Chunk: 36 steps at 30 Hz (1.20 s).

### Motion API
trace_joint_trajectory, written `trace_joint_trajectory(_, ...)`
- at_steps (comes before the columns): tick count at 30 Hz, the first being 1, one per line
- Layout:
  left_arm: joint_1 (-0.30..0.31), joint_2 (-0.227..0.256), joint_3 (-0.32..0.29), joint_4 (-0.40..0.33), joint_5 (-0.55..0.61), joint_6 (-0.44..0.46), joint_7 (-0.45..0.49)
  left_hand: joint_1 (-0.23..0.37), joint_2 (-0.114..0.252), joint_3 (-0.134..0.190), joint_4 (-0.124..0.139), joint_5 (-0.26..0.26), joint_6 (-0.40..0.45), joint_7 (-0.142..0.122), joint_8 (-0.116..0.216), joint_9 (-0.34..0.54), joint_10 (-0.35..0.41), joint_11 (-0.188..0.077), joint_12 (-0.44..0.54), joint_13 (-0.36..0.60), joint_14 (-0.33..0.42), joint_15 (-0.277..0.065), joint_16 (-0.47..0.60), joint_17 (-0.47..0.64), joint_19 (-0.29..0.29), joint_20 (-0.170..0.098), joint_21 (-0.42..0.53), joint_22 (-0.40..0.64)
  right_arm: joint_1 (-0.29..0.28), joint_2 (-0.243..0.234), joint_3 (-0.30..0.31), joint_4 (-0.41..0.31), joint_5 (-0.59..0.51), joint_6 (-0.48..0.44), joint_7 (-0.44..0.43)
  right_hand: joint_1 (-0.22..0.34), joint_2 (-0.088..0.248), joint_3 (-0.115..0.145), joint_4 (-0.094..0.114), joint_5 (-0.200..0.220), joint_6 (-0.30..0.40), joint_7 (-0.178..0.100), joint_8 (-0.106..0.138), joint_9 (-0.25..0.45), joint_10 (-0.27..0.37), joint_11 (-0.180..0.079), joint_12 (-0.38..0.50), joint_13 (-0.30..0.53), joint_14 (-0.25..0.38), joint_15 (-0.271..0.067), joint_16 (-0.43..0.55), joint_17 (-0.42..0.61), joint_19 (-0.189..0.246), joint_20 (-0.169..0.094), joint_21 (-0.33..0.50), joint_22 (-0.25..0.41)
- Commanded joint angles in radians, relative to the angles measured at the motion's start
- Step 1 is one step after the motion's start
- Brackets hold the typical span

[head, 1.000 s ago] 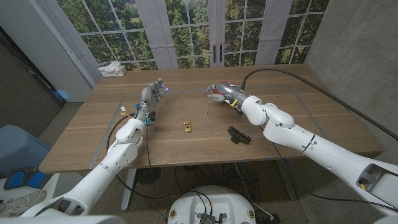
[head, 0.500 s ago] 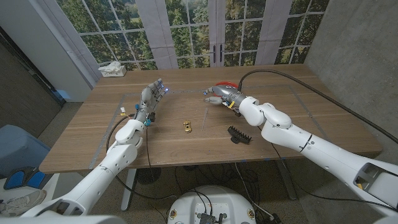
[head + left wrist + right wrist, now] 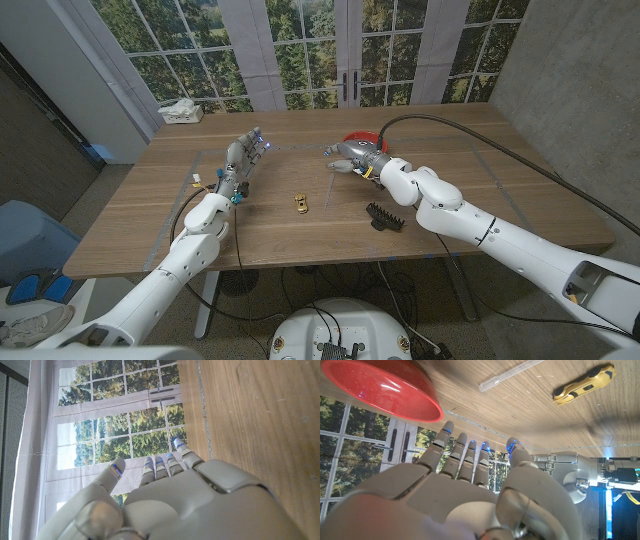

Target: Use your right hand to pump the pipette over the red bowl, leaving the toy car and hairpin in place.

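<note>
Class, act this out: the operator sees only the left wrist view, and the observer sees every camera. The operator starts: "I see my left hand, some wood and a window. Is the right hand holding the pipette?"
Observer: No. The pipette lies on the table, beyond the fingertips of the right hand, which holds nothing.
Operator: Where is the red bowl?
Observer: The red bowl stands on the table near the pipette, not touching it.
Operator: And the toy car?
Observer: The toy car sits mid-table, with the hairpin to its right, apart from it.
</note>
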Motion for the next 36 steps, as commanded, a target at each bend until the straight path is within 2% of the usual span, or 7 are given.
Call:
trace_joint_trajectory(1, 0.006, 0.004, -0.005, -0.003, -0.006, -0.005, -0.006, 0.001, 0.081, 0.006, -0.002, -0.004, 0.006, -0.004, -0.003, 0.004, 0.007, -0.002, -0.002, 0.003, 0.008, -0.002, -0.002, 0.001, 0.013, 0.001, -0.003, 0.006, 0.014, 0.021, -0.031, 0.031, -0.081, -0.013, 0.021, 0.024, -0.003, 0.006, -0.01, 0.007, 0.0, -0.009, -0.002, 0.003, 0.001, -0.01, 0.001, 0.003, 0.01, -0.09, 0.005, 0.003, 0.007, -0.007, 0.005, 0.002)
trace_joint_trajectory(10, 0.007, 0.004, -0.008, 0.001, -0.013, -0.004, -0.012, 0.0, 0.081, 0.007, -0.001, -0.004, 0.006, -0.004, -0.003, 0.004, 0.006, -0.001, -0.002, 0.003, 0.007, -0.003, -0.003, 0.001, 0.014, 0.002, -0.003, 0.006, 0.021, 0.034, -0.054, 0.076, -0.136, -0.011, 0.016, 0.074, -0.007, 0.016, -0.013, 0.006, -0.029, -0.031, -0.009, 0.003, -0.008, -0.028, -0.003, 0.003, 0.011, -0.102, 0.008, 0.003, 0.012, -0.015, 0.007, 0.001)
trace_joint_trajectory(29, -0.001, -0.002, -0.011, 0.014, -0.018, -0.005, -0.015, -0.002, 0.08, 0.008, -0.001, -0.004, 0.009, -0.007, -0.002, 0.004, 0.008, -0.002, -0.002, 0.003, 0.008, -0.002, -0.003, 0.001, 0.014, 0.003, -0.005, 0.006, 0.043, 0.068, -0.083, 0.144, -0.174, 0.009, 0.025, 0.165, -0.021, 0.031, -0.018, 0.0, -0.036, -0.045, -0.004, 0.002, -0.007, -0.041, -0.004, 0.004, 0.015, -0.116, 0.01, 0.002, 0.025, -0.03, 0.014, 0.001)
trace_joint_trajectory(32, -0.002, -0.002, -0.01, 0.015, -0.018, -0.002, -0.016, -0.002, 0.08, 0.008, -0.001, -0.004, 0.01, -0.008, -0.002, 0.004, 0.008, -0.002, -0.002, 0.003, 0.008, -0.003, -0.003, 0.001, 0.014, 0.003, -0.005, 0.006, 0.045, 0.072, -0.089, 0.151, -0.18, 0.006, 0.029, 0.179, -0.027, 0.027, -0.013, -0.005, -0.026, -0.076, 0.001, 0.002, -0.007, -0.04, -0.004, 0.004, 0.015, -0.117, 0.013, 0.004, 0.024, -0.031, 0.014, 0.001)
trace_joint_trajectory(36, -0.004, -0.005, -0.009, 0.018, -0.019, -0.004, -0.017, -0.003, 0.08, 0.008, -0.001, -0.004, 0.011, -0.008, -0.001, 0.004, 0.008, -0.004, -0.002, 0.003, 0.008, -0.003, -0.003, 0.001, 0.015, 0.003, -0.005, 0.006, 0.05, 0.077, -0.096, 0.16, -0.19, 0.004, 0.032, 0.184, -0.027, 0.025, -0.011, -0.006, -0.026, -0.079, 0.002, 0.002, -0.009, -0.042, -0.005, 0.004, 0.013, -0.12, 0.014, 0.005, 0.025, -0.032, 0.015, 0.002)
